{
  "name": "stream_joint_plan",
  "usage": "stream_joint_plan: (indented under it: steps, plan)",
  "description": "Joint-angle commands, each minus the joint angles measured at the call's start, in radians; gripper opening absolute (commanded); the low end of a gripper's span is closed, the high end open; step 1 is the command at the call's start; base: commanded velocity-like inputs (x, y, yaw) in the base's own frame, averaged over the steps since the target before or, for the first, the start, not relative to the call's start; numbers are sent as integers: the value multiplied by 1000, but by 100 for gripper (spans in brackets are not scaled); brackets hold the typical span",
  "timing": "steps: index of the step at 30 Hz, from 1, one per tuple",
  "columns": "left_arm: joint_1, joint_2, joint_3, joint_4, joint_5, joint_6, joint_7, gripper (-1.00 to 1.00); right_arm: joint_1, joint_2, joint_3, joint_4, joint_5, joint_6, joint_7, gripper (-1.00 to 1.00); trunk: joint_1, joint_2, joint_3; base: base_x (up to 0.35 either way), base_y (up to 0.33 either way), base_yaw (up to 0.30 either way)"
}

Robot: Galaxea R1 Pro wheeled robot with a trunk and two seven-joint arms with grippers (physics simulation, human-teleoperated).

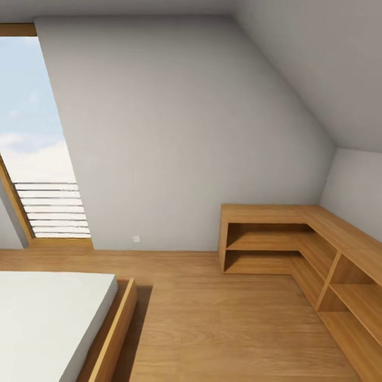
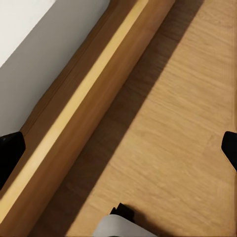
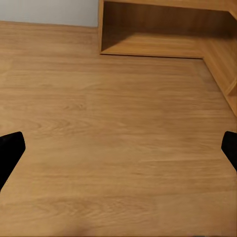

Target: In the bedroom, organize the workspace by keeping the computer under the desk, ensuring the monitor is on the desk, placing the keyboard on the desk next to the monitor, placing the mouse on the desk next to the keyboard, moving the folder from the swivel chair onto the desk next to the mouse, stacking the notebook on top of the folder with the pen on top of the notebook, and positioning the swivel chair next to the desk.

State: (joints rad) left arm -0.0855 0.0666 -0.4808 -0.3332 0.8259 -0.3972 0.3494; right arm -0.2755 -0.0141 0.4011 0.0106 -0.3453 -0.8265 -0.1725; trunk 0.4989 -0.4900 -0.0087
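**Bedroom corner in view, both end effectors spread over bare floor**

Here the head view looks across a bedroom with a sloped ceiling. At the near left lies a bed (image 1: 48, 318) with a white mattress in a wooden frame, its long side running from near toward far. Beyond it, at the far left, a tall window (image 1: 37, 138) shows sky and a slatted rail. A plain grey wall (image 1: 180, 132) closes the far side, with a small white outlet (image 1: 136, 239) low on it, just above the floor. At the right, an L-shaped wooden shelf unit (image 1: 297, 239) wraps the far right corner; one arm runs along the far wall and the other comes toward the near right (its open compartments look bare). Wooden floor (image 1: 212, 318) lies between bed and shelf unit.

The desk, computer, monitor, keyboard, mouse, folder, notebook, pen and swivel chair cannot be placed from these pictures.

In the left wrist view the left end effector (image 2: 118, 148) hangs over the floor just beside the bed frame (image 2: 84, 118), its two dark fingertips (image 2: 10, 148) set wide apart with nothing between them: released. A shadow band falls along the frame's foot. A pale rounded part of the robot (image 2: 121, 228) shows below.

In the right wrist view the right end effector (image 3: 118, 148) is likewise released, fingertips (image 3: 10, 148) wide apart over open floor, with the shelf unit (image 3: 163, 34) farther on.
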Motion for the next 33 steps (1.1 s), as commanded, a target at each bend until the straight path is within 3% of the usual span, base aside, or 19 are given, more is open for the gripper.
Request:
stream_joint_plan:
  steps: [1, 26, 33]
  plan:
    - [0, 1, -9, -1, 6, -3, 7, 100, -1, 0, 9, 1, -3, -2, -6, 100, 1, -1, -1, 322, 0, 0]
    - [0, 1, -9, -1, 6, -2, 7, 100, -1, -1, 10, 2, -1, 14, 0, 100, 1, -1, -1, 322, 0, -2]
    - [0, 1, -9, -1, 6, -2, 7, 100, -1, -1, 10, 2, -1, 14, 31, 100, 1, -1, 0, 322, 0, -163]
